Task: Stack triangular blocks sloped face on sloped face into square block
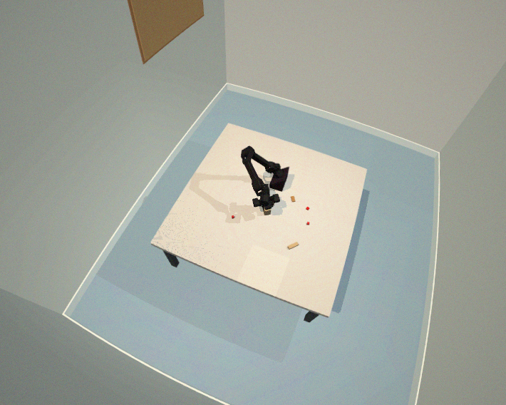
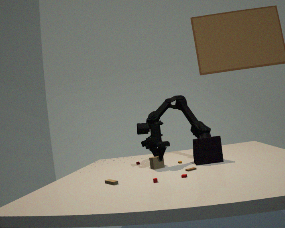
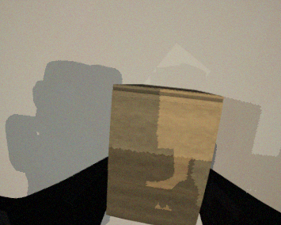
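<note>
My gripper point(image 1: 267, 207) point(image 2: 158, 157) point(image 3: 156, 165) points down and is shut on the upper triangular block point(image 2: 162, 163) point(image 3: 138, 127), one finger on each side. That block is light wood, with its flat face up and looking about level. The lower triangular block point(image 2: 152, 166) stands on the table point(image 1: 209, 174) point(image 2: 64, 196) directly beneath. Sloped face lies against sloped face, and together they look like one square block in the exterior view. In the wrist view only a thin strip shows past the upper block's far edge. The near ends are hidden by the fingers or too small to judge.
A wooden bar point(image 1: 292, 245) point(image 2: 111, 182) lies toward the front. A small brown block point(image 1: 292, 199) point(image 2: 190, 169) and two red cubes point(image 1: 307, 207) point(image 1: 308, 223) lie right of the gripper in the top view. Another red cube point(image 1: 232, 217) point(image 2: 137, 163) lies left. A yellow block point(image 2: 180, 161) lies near the arm's base.
</note>
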Robot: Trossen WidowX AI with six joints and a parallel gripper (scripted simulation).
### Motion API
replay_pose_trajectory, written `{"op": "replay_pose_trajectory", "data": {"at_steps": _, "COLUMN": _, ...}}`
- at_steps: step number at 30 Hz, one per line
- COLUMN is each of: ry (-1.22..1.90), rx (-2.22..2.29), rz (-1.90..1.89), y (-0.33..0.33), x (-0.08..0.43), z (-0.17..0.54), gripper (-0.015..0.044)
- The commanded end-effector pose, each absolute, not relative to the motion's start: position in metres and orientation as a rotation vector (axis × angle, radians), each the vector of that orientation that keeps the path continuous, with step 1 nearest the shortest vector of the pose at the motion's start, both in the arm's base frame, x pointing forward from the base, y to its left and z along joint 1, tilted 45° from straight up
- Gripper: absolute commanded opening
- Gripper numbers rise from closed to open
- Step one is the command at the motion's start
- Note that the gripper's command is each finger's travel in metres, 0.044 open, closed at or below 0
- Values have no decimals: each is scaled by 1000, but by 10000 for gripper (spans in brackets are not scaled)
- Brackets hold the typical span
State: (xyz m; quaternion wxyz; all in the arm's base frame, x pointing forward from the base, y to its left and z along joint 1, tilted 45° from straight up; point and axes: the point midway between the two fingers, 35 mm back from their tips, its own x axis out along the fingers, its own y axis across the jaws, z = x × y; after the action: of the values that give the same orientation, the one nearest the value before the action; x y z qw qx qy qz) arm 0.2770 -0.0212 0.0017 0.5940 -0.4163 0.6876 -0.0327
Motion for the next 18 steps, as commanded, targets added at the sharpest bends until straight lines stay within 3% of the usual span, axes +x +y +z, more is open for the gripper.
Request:
{"op": "replay_pose_trajectory", "data": {"at_steps": 1, "ry": 1598, "rx": -969, "rz": -75, "y": -21, "x": 277, "z": 2, "gripper": 0}}
{"op": "replay_pose_trajectory", "data": {"at_steps": 5, "ry": 1601, "rx": -974, "rz": -71, "y": -22, "x": 277, "z": 2, "gripper": 0}}
{"op": "replay_pose_trajectory", "data": {"at_steps": 18, "ry": 1598, "rx": -968, "rz": -76, "y": -21, "x": 277, "z": 2, "gripper": 341}}
